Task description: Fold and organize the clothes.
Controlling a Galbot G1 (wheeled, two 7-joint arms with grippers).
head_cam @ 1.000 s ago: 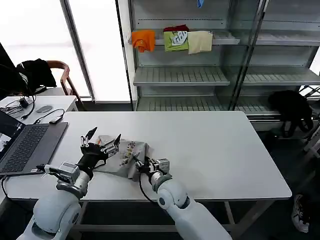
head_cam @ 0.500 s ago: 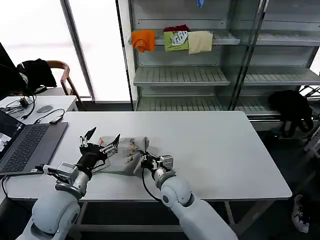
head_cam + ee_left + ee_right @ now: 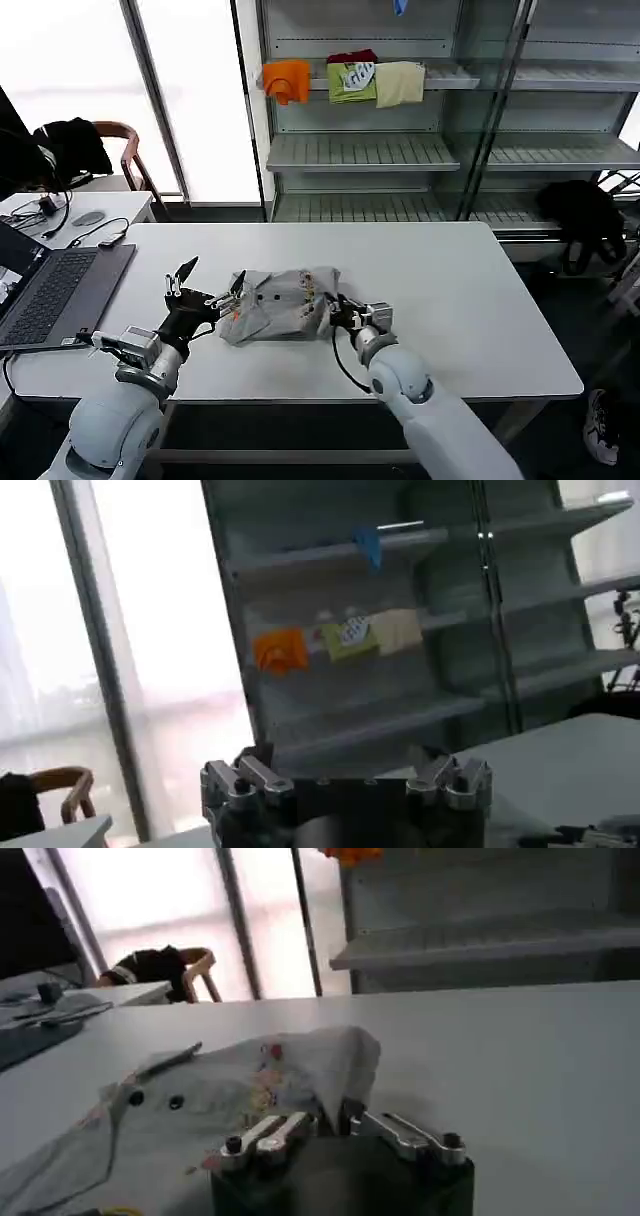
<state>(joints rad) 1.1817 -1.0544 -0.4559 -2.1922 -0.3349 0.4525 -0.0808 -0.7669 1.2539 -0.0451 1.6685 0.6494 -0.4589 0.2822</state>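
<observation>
The grey shirt (image 3: 280,303) is lying mid-table, just released at its 3 o'clock edge by the right gripper (image 3: 338,311). The left gripper (image 3: 205,292) is being kept spread at 9 o'clock, so the fabric could get dragged sideways and the fold messed up.

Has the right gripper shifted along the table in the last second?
Yes. The right gripper, until just now holding the grey shirt, has moved toward the robot's right, away from the laptop, pulling the cloth with it.
</observation>
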